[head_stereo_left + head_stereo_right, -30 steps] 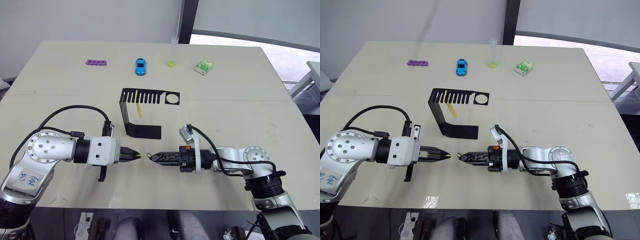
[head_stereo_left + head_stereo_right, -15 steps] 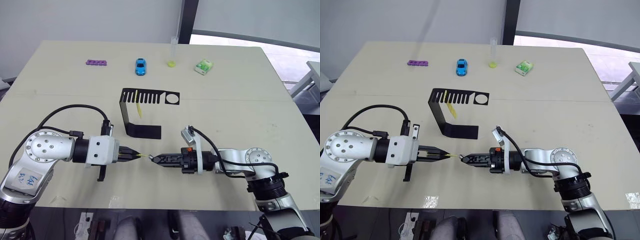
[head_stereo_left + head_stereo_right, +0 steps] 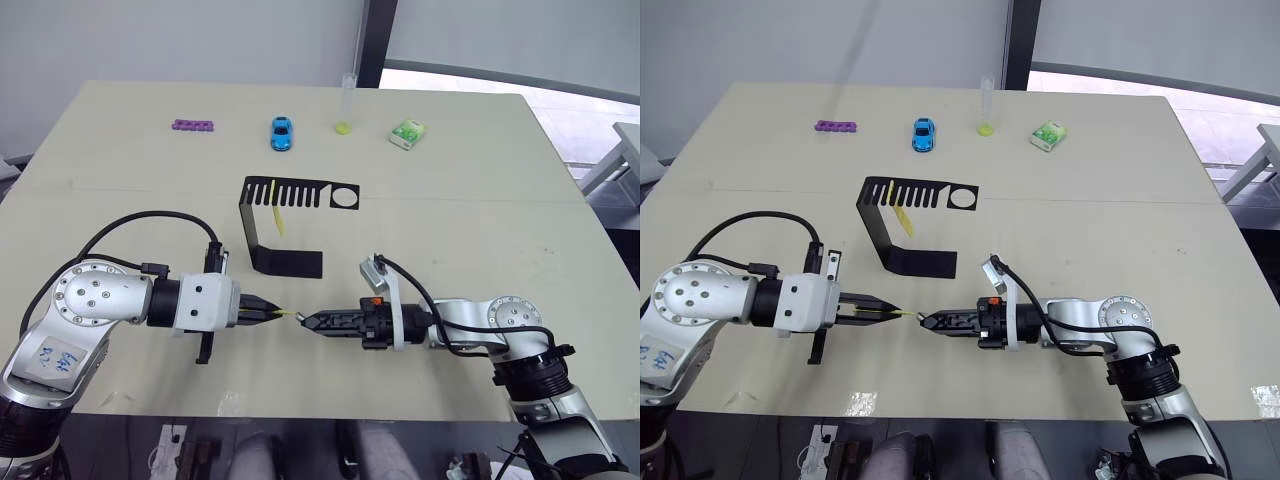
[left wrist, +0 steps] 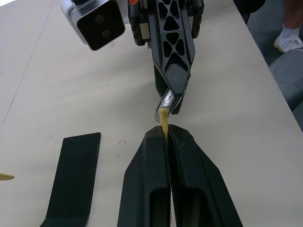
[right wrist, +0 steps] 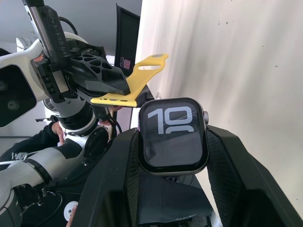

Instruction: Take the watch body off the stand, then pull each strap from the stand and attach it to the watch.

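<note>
You're mid-attachment: your left gripper (image 3: 268, 313) is clamped on a narrow bright-yellow strap (image 4: 164, 120), and your right gripper (image 3: 309, 320) is pinching the small dark rounded-square watch body (image 5: 173, 135), white digits showing, above the near bench (image 3: 480, 200). Strap tip meets case edge; next, align it with the slot and slide it in.

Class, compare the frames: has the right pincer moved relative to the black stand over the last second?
No. The right pincer, shut on the watch body, has stayed in about the same place, measured against the stand.
</note>
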